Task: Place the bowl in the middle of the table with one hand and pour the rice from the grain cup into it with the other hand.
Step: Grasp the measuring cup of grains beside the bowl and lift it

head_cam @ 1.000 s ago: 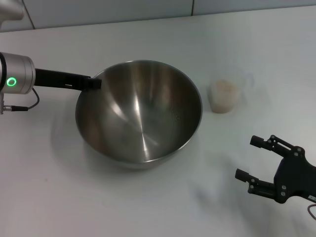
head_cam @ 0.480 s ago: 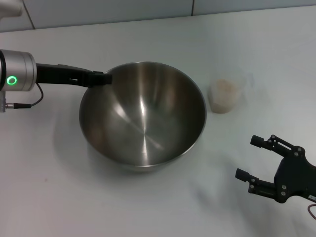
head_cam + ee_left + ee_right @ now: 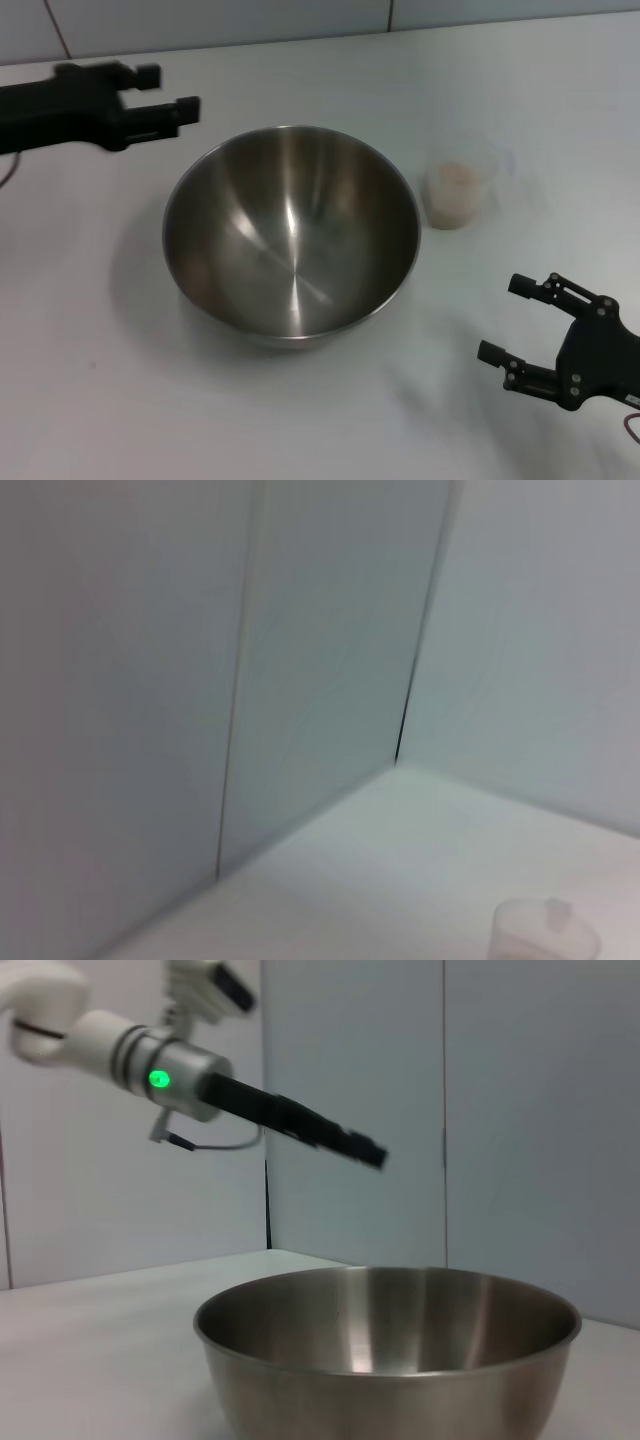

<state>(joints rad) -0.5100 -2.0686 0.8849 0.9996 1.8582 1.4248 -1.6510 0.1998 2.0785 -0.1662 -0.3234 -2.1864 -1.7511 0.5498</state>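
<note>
Left gripper [image 3: 170, 90] released the bowl [image 3: 290, 235], apparently lifting clear.

The white table [image 3: 300, 420] fills nearly the whole head view, meeting a pale wall along the top edge. The bowl [image 3: 291, 236] stands on it at centre frame, empty and upright. The grain cup [image 3: 458, 192] stands on it just right of the bowl, apart from it, holding rice [image 3: 455, 176].

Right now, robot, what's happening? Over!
Left tool open, off the bowl, lifted clear. Right tool open, waiting near the table edge. Cup upright beside the bowl, rice unpoured. Nothing in the way.
</note>
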